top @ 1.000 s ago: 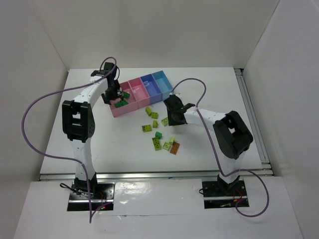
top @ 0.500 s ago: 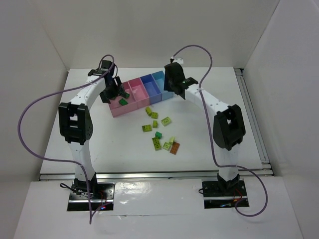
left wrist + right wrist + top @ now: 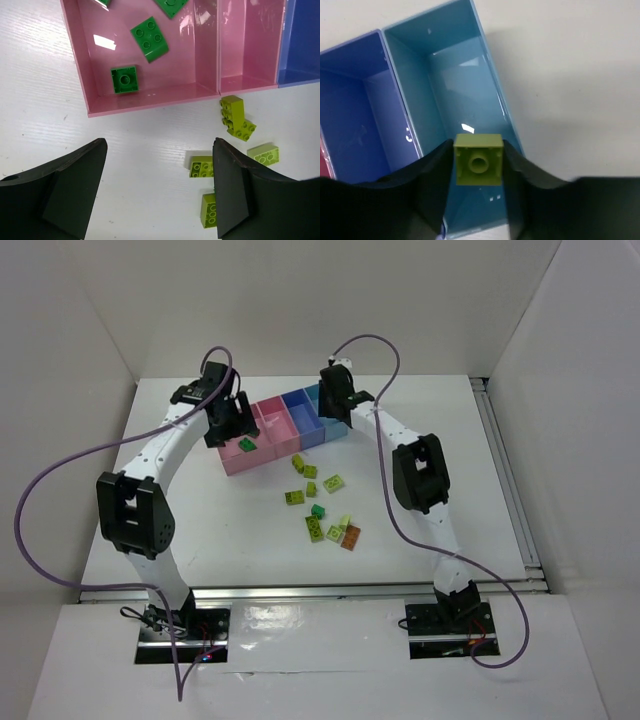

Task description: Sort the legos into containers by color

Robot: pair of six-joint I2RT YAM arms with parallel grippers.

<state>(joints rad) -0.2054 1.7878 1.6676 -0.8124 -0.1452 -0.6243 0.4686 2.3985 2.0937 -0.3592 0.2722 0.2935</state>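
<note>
The right arm has swung from the loose bricks to the far end of the row of bins, and the left fingers (image 3: 75, 190) have opened. The yellow-green brick (image 3: 478, 166) is pinched between the right fingers (image 3: 432, 180), above the light blue bin (image 3: 492, 85). It is square, so no long axis shows. Its face with one round hole is turned to the wrist camera.

The left fingers stand wide apart and hold nothing, near the end pink bin (image 3: 175, 65). Four dark green bricks (image 3: 149, 38) lie there, two cut by the frame edge.

On the surface (image 3: 225, 530) I count about eight yellow-green loose bricks (image 3: 314, 529), a single green brick (image 3: 318, 510) and one orange-brown brick (image 3: 351, 538).
</note>
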